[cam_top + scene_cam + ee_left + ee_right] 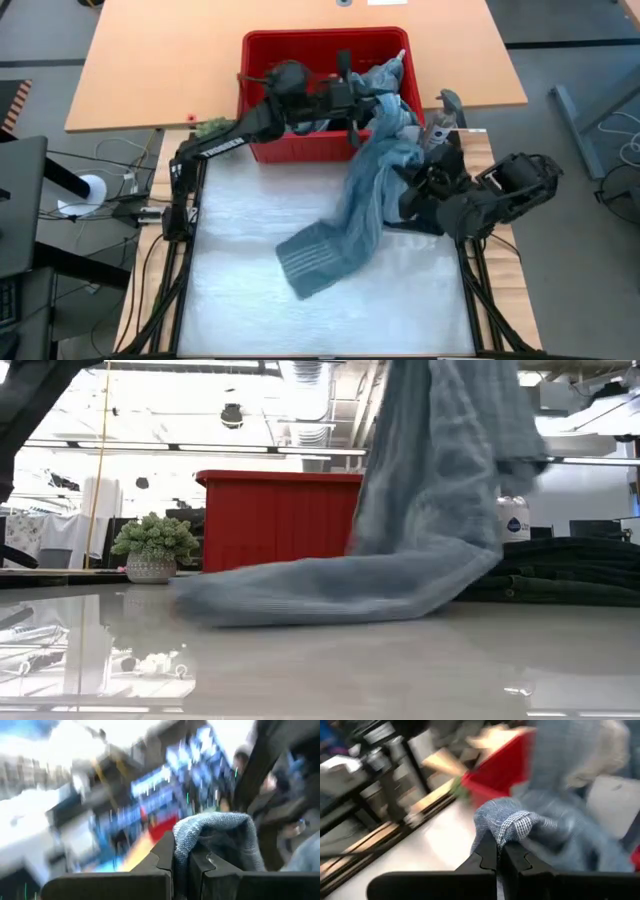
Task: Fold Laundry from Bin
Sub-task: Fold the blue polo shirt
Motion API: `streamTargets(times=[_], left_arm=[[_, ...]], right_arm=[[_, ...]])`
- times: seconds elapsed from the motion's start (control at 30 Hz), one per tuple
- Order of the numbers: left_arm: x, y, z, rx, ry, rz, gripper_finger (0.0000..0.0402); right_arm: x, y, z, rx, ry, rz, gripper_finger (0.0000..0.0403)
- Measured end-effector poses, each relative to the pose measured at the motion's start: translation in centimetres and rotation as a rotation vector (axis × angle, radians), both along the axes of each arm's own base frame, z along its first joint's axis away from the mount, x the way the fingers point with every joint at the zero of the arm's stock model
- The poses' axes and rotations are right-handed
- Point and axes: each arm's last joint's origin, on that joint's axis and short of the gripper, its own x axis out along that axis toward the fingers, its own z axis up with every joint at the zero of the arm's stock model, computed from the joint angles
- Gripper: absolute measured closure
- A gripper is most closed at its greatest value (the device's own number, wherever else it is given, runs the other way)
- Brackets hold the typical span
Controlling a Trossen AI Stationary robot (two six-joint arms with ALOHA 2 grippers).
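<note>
A blue-grey cloth (pixel 362 200) from the laundry hangs between my two grippers in front of the red bin (pixel 262 50). Its ribbed lower end (pixel 315 260) lies on the white table top. My left gripper (pixel 358 125) is raised over the bin's near wall, shut on the cloth's upper part. My right gripper (pixel 408 190) stands to the right of the cloth, shut on its side. More light blue cloth (pixel 392 72) shows in the bin's right end. In the low view the cloth (pixel 440 480) drops from above onto the table. My left gripper pinches a bunched fold (pixel 186 836) of the cloth between its two shut fingers. The cloth bulges over the fingertips and falls away to one side, lifted clear there. My right gripper pinches a bunched edge (pixel 501 834) of the cloth between its two shut fingers. From the fingertips the cloth spreads out and hangs slack toward the table, where its lower end (pixel 330 595) rests.
A small green plant (pixel 155 545) stands left of the bin at the table's far side. A stack of dark folded garments (pixel 570 570) lies at the right, under my right arm. Apart from the cloth's lower end, the near half of the white table top (pixel 300 320) is bare.
</note>
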Motion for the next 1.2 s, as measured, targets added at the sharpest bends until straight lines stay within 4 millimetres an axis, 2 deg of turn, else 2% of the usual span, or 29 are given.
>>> streamTargets(times=[0.07, 0.13, 0.23, 0.3, 0.37, 0.43, 0.5, 0.57, 0.67, 0.8, 0.9, 0.97, 1.03, 1.13, 1.2], left_arm=[[-1.7, -1.0, 2.2, 0.087, -0.063, -0.042, 0.0401], [-4.1, -2.2, 4.7, 0.19, -0.145, -0.093, 0.0401], [-9.3, -4.1, 8.4, 0.315, -0.257, -0.199, 0.0401], [-13.2, -5.4, 10.4, 0.27, -0.255, -0.271, 0.0401], [-16.8, -6.3, 11.4, 0.116, -0.167, -0.332, 0.0401], [-19.4, -6.8, 11.3, -0.011, -0.037, -0.337, 0.0401], [-21.6, -7.0, 10.1, -0.091, 0.146, -0.288, 0.0401], [-23.9, -7.4, 8.6, -0.167, 0.331, -0.22, 0.0401], [-25.8, -7.7, 6.2, -0.342, 0.586, -0.119, 0.0401], [-26.0, -7.7, 4.0, -0.551, 0.778, -0.063, 0.0401], [-25.0, -7.4, 3.2, -0.551, 0.818, -0.052, 0.0401], [-23.7, -6.8, 2.7, -0.473, 0.818, -0.007, 0.0401], [-21.6, -5.9, 2.1, -0.336, 0.808, 0.077, 0.0401], [-17.0, -3.8, 1.3, -0.122, 0.725, 0.197, 0.0401], [-13.6, -2.3, 0.8, 0.004, 0.637, 0.274, 0.0401]], right_arm=[[-0.3, -0.8, 0.4, -0.08, 0.015, -0.033, 0.0378], [-0.6, -1.5, 0.7, -0.178, 0.032, -0.086, 0.0378], [-0.7, -2.0, 1.1, -0.36, 0.085, -0.165, 0.0378], [-0.1, -1.7, 1.3, -0.491, 0.151, -0.203, 0.0378], [0.8, -0.9, 1.6, -0.606, 0.22, -0.23, 0.0378], [1.9, 0.0, 1.7, -0.698, 0.338, -0.193, 0.0378], [3.1, 0.6, 1.7, -0.74, 0.421, -0.1, 0.0378], [4.1, 1.1, 1.6, -0.728, 0.424, 0.008, 0.0378], [5.0, 1.8, 1.0, -0.625, 0.371, 0.3, 0.0378], [5.9, 2.1, 0.5, -0.412, 0.274, 0.643, 0.0378], [6.1, 1.6, 0.4, -0.311, 0.25, 0.685, 0.0378], [5.9, 0.7, -0.2, -0.257, 0.286, 0.566, 0.0378], [5.3, -0.6, -0.9, -0.223, 0.338, 0.36, 0.0378], [4.1, -2.6, -2.0, -0.189, 0.381, 0.064, 0.0378], [4.2, -3.8, -2.2, -0.19, 0.353, -0.015, 0.0372]])
